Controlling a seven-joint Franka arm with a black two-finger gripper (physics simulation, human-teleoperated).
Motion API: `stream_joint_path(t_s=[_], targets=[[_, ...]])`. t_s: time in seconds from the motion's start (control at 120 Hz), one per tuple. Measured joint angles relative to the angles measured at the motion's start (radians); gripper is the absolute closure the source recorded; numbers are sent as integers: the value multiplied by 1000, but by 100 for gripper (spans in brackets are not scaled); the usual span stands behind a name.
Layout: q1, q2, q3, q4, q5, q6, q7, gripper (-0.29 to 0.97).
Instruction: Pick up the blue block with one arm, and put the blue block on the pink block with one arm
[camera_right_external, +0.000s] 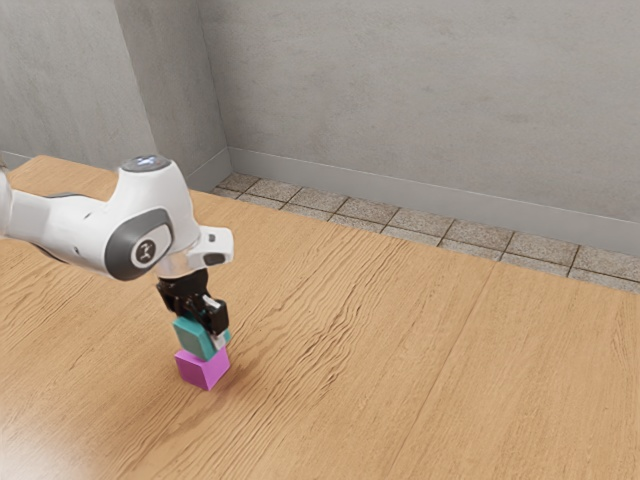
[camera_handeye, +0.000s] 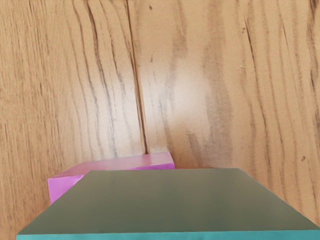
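A low wooden table (camera_right_external: 400, 350) fills the foreground. On it, toward the exterior view's left, sits a pink block (camera_right_external: 200, 369). Directly over it is the blue block (camera_right_external: 190, 337), more teal in shade, clamped from two sides by the black gripper (camera_right_external: 208, 322). Whether the two blocks touch or a sliver of air remains between them cannot be told.

From the hand's own camera, the blue block (camera_handeye: 165, 200) looms large under the hand. The pink block (camera_handeye: 115, 167) peeks out past its far edge and to one side, which suggests the two are not quite centred.

The step in hand appears to be the placing. To do it well, the hand should shift slightly so the upper block covers the lower one squarely. It should then descend gently until the faces meet, spread its fingers, and lift straight up so nothing gets dragged off.

Behind the stack, the white Franka arm (camera_right_external: 90, 230) reaches in from the left. Farther back, grey floor tiles (camera_right_external: 420, 222) meet a plain concrete wall (camera_right_external: 450, 90).
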Motion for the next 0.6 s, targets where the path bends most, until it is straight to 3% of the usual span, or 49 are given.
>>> stream_joint_path(t_s=[0.6], targets=[[10,-2,26,-9,-6,13,-20,39]])
